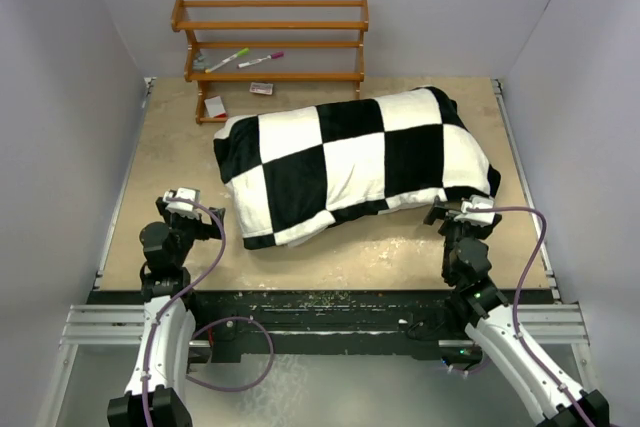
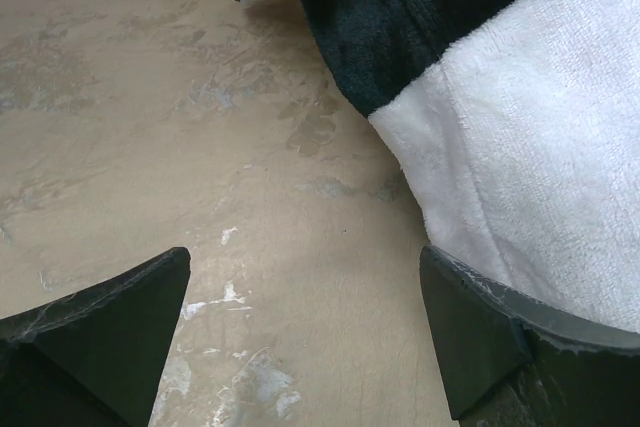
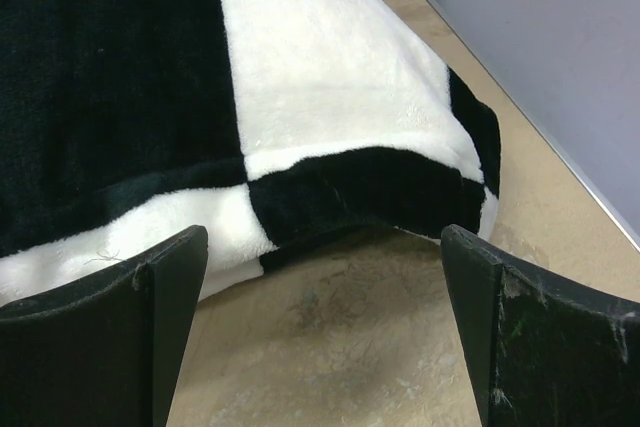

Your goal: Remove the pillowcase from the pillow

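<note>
The black and white checkered pillowcase (image 1: 350,162) lies plump in the middle of the table, covering the pillow, which is hidden inside it. My left gripper (image 1: 190,205) is open and empty, low over the table just left of the case's near left corner; the case's fleece (image 2: 520,137) fills the right of its wrist view. My right gripper (image 1: 462,211) is open and empty at the case's near right corner; the wrist view shows the case's near edge (image 3: 330,187) just ahead of the fingers (image 3: 520,327).
A wooden rack (image 1: 272,47) stands at the back with two markers (image 1: 250,55) and a small card on its shelves. A small box (image 1: 214,107) lies by the rack's left foot. White walls close in the table's left, right and back.
</note>
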### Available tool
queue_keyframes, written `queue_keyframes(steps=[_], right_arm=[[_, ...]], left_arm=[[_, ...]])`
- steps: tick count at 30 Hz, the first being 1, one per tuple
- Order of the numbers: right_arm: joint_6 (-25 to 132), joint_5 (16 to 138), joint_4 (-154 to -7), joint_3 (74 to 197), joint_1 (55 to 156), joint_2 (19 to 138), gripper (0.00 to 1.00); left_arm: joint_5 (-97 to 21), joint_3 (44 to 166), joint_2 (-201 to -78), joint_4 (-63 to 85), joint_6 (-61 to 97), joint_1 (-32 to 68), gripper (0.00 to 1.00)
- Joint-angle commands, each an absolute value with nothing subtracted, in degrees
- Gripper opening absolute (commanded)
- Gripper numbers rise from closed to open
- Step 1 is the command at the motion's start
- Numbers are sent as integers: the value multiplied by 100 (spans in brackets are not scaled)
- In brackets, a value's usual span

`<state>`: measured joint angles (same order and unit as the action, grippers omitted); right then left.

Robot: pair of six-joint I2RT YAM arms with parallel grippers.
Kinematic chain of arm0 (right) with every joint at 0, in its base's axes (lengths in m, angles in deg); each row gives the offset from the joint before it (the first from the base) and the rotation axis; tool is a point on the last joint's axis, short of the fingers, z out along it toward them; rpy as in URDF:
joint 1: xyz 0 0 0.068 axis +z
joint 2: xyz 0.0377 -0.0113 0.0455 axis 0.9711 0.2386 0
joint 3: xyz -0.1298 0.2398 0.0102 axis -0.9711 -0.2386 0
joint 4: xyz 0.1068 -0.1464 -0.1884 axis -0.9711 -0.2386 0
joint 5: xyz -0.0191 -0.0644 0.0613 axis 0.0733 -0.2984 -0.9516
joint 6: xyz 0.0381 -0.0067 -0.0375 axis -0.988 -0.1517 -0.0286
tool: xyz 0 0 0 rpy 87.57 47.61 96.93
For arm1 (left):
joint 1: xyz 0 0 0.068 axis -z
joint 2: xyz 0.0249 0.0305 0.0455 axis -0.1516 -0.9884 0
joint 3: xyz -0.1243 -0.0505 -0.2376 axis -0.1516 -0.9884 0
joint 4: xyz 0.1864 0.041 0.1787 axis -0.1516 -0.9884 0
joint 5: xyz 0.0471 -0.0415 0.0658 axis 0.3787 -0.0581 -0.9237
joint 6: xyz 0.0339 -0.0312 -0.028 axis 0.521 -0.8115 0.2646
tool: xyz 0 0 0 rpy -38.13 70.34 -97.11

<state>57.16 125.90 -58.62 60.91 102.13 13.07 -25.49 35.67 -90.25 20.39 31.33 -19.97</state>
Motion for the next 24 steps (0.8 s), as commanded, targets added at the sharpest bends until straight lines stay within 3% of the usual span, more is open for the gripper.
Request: queue_keyframes(steps=[1, 9, 15, 19, 24], right_arm=[[5731, 12738, -5516, 6029, 10203, 1338, 100], [5657, 12899, -5756, 6109, 10203, 1239, 100], [6189, 12642, -5906, 6195, 10210, 519, 100], [5713, 13142, -6552, 7162, 10212, 1426, 100], [5604, 13262, -6003, 8340, 10211, 2508, 100]], left_arm=[[-2452, 3550, -9009, 2342, 3158, -2027, 99], [-2411, 3813, -8990, 2101, 3136, -2032, 99], [-2336, 6576, -10995, -30, 4000, -2031, 99], [-2065, 8545, -12301, -1570, 4677, -2028, 99], [-1245, 9333, -12676, -2056, 4876, -2032, 99]])
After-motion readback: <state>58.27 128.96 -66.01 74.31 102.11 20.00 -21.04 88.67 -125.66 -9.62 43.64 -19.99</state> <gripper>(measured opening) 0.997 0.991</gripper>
